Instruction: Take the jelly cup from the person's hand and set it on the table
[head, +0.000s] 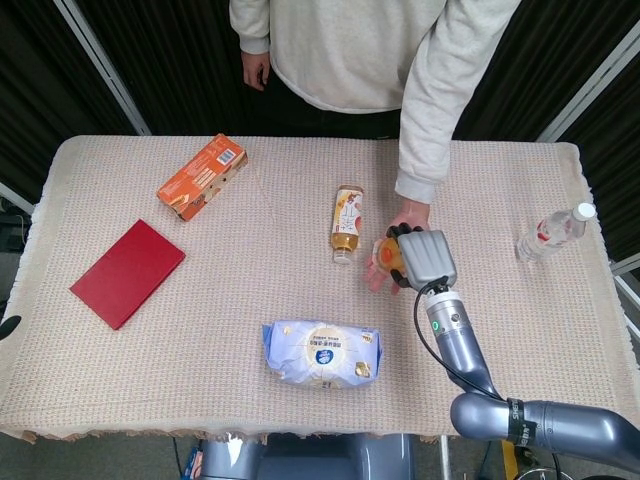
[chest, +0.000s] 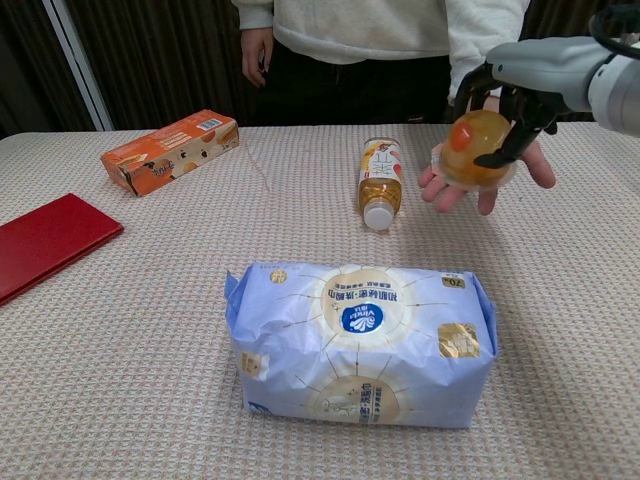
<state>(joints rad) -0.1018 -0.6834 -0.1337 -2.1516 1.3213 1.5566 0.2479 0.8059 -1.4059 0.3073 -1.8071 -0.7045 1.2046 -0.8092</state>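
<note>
The jelly cup (chest: 472, 148) is a clear dome with orange filling and it rests on the person's upturned palm (chest: 455, 188) above the right half of the table. My right hand (chest: 520, 75) reaches over it from the right. Its dark fingers (chest: 515, 140) wrap both sides of the cup and grip it. In the head view the grey back of my right hand (head: 424, 258) is just right of the jelly cup (head: 384, 254), and the person's fingers (head: 375, 276) show beneath. My left hand appears in neither view.
A tea bottle (head: 346, 222) lies just left of the handover. A blue-white soft pack (head: 322, 352) sits near the front centre. An orange box (head: 202, 176) and a red book (head: 127, 272) lie to the left, and a water bottle (head: 552, 232) at the right edge.
</note>
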